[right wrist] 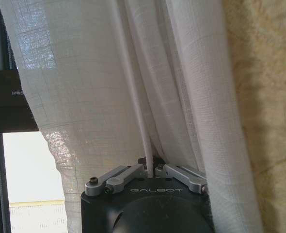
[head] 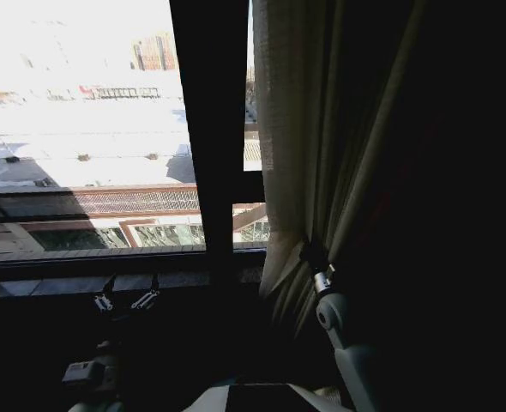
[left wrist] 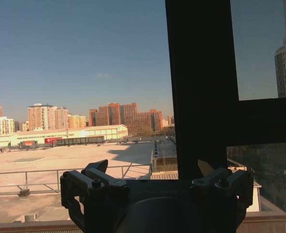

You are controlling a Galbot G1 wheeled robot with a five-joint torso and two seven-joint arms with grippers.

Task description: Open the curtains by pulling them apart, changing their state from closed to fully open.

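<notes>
Head view: one sheer pleated curtain (head: pixel 300 129) bunched right of the dark window frame bar (head: pixel 210 129); far right too dark to read. Right gripper (head: pixel 315 257) is buried in the folds. Left gripper (head: pixel 126 300) hangs low by the sill, fingers apart, w/ nothing in them.

Left wrist view: left gripper (left wrist: pixel 156 187) wide open, empty, facing glass & frame bar (left wrist: pixel 201 73).

Right wrist view: right gripper (right wrist: pixel 150 167) pinched tight on a curtain (right wrist: pixel 94 87) pleat; fine grid weave, translucent.
</notes>
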